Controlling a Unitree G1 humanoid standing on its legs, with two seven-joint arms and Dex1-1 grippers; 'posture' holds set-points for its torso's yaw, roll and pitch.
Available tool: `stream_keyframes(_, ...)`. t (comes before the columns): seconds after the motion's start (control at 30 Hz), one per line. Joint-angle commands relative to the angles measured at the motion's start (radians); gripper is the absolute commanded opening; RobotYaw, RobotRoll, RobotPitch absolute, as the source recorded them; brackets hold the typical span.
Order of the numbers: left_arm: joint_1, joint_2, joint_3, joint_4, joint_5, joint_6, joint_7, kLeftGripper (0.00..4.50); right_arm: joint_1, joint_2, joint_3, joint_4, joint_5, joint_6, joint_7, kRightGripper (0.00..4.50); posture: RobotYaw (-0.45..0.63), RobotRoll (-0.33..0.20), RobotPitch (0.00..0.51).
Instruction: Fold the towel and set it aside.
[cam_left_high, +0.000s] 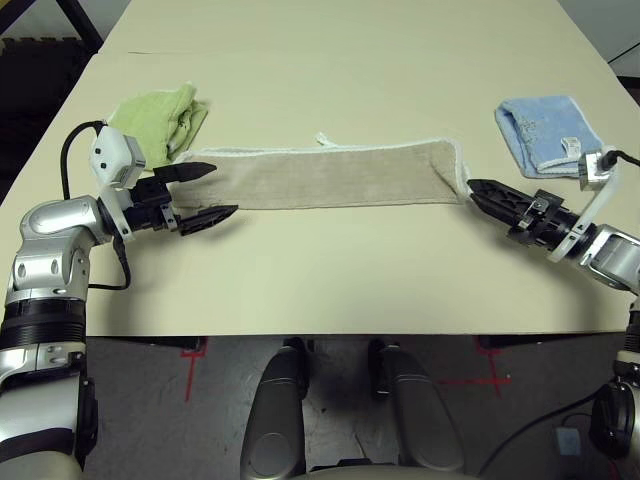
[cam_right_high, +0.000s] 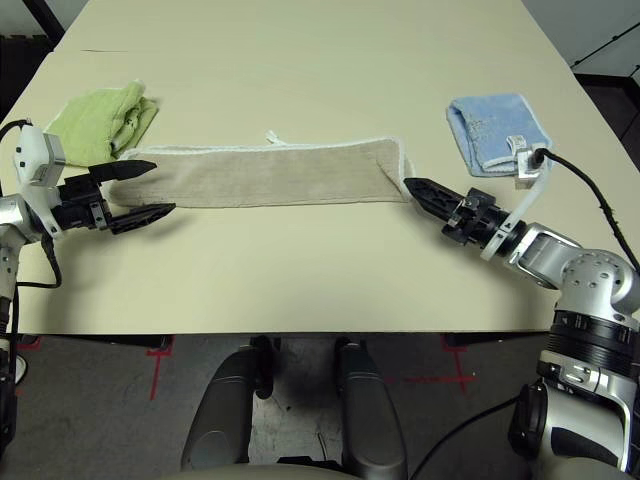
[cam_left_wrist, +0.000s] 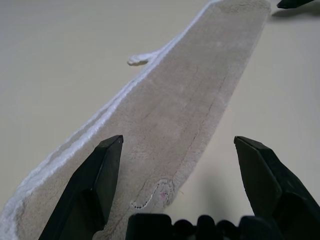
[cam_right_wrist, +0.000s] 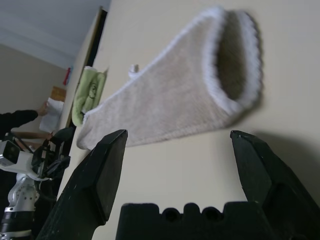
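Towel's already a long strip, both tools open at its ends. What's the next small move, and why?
Probably close each tool on its end of the beige towel. The left tool straddles the left end with its jaws wide open; the right tool points at the right end, open in its wrist view. Neither holds anything, and a further fold needs a grip.

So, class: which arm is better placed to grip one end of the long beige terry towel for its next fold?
Left, probably. Its open gripper already straddles the near corner of the beige terry towel. The right gripper, also open, sits just off the other end, apart.
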Motion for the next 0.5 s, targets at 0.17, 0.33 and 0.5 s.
stream_keyframes(0.17,-0.002,-0.011,-0.008,0.001,0.002,-0.016,-0.004,4.5,0.069,-0.07,-0.008,0.052,-0.008,-0.028,0.041,4.49,-0.05,0.0,0.261)
stream_keyframes(0.33,-0.005,-0.02,-0.002,0.003,-0.014,-0.018,-0.014,4.5,0.078,-0.057,0.016,0.068,-0.021,-0.067,0.055,4.49,-0.06,0.0,0.26)
stream_keyframes(0.5,-0.01,-0.033,0.008,0.004,-0.035,-0.006,-0.015,4.5,0.059,-0.029,0.05,0.104,-0.058,-0.14,0.055,4.49,-0.06,0.0,0.258)
